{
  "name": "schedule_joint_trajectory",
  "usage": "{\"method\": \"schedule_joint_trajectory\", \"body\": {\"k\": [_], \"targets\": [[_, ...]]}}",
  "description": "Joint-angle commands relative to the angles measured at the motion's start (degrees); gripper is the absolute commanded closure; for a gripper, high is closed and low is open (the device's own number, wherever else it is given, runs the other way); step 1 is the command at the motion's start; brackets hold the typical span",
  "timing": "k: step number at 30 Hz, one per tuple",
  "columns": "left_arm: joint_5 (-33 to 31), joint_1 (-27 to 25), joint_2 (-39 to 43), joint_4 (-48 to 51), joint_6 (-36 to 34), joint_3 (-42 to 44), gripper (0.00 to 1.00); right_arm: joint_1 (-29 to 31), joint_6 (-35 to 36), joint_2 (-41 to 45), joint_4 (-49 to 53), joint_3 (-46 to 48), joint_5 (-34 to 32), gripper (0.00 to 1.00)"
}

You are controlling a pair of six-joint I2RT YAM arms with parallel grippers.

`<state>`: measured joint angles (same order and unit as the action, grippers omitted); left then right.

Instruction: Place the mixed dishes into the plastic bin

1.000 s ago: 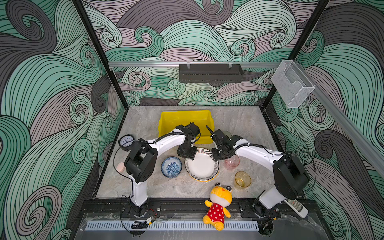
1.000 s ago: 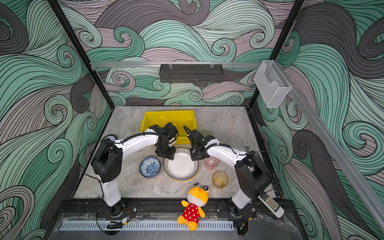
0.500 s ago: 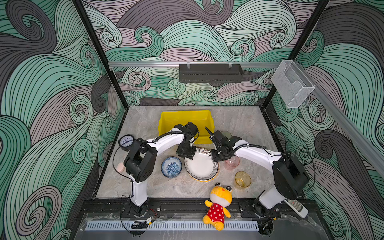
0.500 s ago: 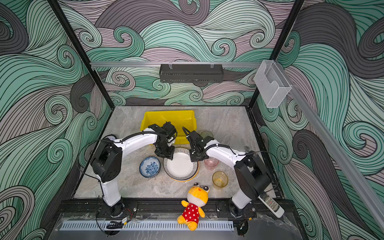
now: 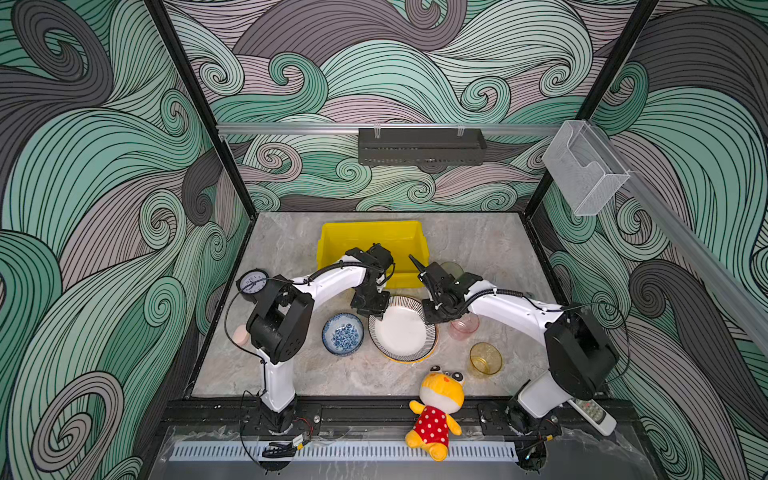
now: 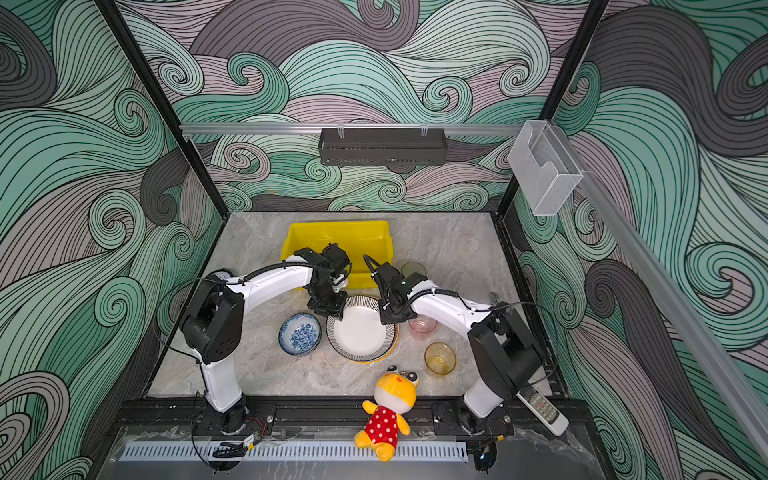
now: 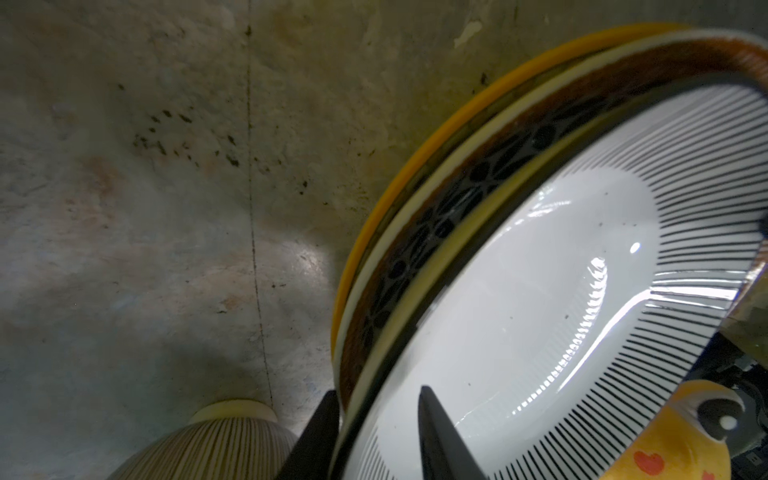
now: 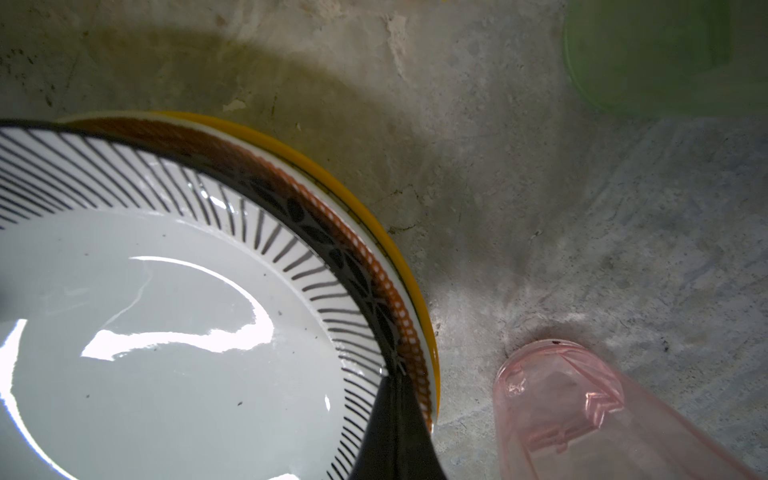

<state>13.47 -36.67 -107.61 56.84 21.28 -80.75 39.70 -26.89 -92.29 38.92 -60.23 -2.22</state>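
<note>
A stack of plates lies mid-table: a striped plate on top, a geometric-rimmed plate under it and a yellow-rimmed one at the bottom. My left gripper straddles the stack's far-left rim, open, one finger outside and one on the white inside. My right gripper is shut, its tip on the striped plate's right rim. The yellow plastic bin stands behind both arms. A blue floral bowl, pink cup, amber cup and green cup stand around the plates.
A yellow plush toy lies at the front edge and a round black clock at the left wall. A remote sits by the right arm's base. A dark tray and a clear box hang on the walls.
The left gripper's jaws have narrowed around the plates' rim. The right gripper stays shut at the plates' right edge. The dishes have not visibly moved.
</note>
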Motion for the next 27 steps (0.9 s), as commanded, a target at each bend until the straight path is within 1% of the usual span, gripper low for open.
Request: {"method": "schedule_joint_trajectory", "body": {"k": [1, 5, 7, 8, 9, 10, 15, 20, 27], "targets": [[1.91, 0.1, -1.26, -0.15, 0.52, 0.07, 0.69, 0.9, -1.52, -0.4, 2.03, 1.87, 1.1, 0.96], [1.73, 0.43, -1.21, -0.1, 0.57, 0.02, 0.75, 0.97, -1.58, -0.28, 2.14, 1.79, 1.13, 0.96], [1.6, 0.54, -1.39, 0.13, 0.56, -0.02, 0.75, 0.99, -1.6, -0.21, 2.18, 1.74, 1.21, 0.96], [1.4, 0.62, -1.42, 0.3, 0.69, -0.02, 0.78, 1.06, -1.62, -0.19, 2.08, 1.7, 1.21, 0.96], [1.0, 0.61, -1.3, 0.36, 0.86, 0.04, 0.85, 1.06, -1.65, -0.17, 2.17, 1.64, 1.25, 0.96], [0.79, 0.63, -1.13, 0.34, 0.9, 0.07, 0.88, 1.08, -1.61, -0.17, 2.16, 1.52, 1.36, 0.96], [-0.11, 1.05, -0.67, 0.34, 1.24, 0.07, 0.92, 1.16, -1.59, 0.27, 2.23, 1.0, 1.53, 0.96], [-0.2, 1.75, -0.11, 0.71, 1.05, -0.02, 1.0, 1.25, -1.56, 1.18, 2.72, 0.32, 1.47, 0.95], [-1.24, 2.33, 1.52, 1.39, 0.43, -0.28, 1.0, 1.34, -1.53, 3.61, 2.83, -0.94, 0.82, 0.93]]}}
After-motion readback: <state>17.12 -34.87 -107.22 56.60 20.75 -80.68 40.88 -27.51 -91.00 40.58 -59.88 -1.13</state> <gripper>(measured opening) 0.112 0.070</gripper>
